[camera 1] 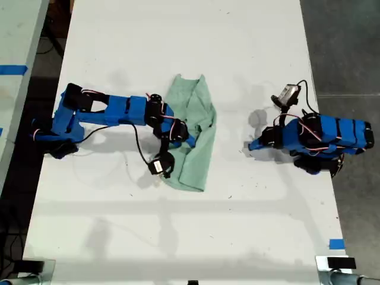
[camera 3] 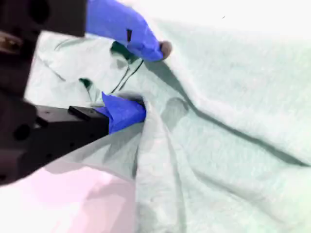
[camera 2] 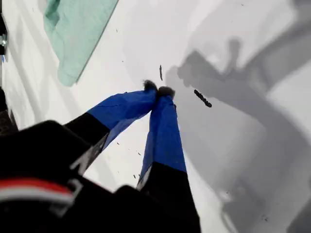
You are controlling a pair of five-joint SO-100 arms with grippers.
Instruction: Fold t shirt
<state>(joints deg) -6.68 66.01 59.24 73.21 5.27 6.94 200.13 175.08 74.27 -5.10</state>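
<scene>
Centrally on the white table [camera 1: 178, 35], the t shirt [camera 1: 196, 133] is shown as a partly folded, wrinkled strip whose long axis runs away from the camera toward the near edge in the exterior view. On the exterior view's left of the shirt, my second gripper [camera 3: 143, 80] is seen over the cloth, its jaws parted with one blue fingertip [camera 3: 126, 111] pressed into a ridge of fabric and the other raised above it; nothing is judged to be firmly clamped. On the exterior view's right of the shirt, well apart from it, my first gripper [camera 2: 158, 90] is held over bare table with its tips closed together and empty. The second arm is therefore judged nearer, with the shirt directly beneath its jaws, so the next fold is expected across the short axis.
</scene>
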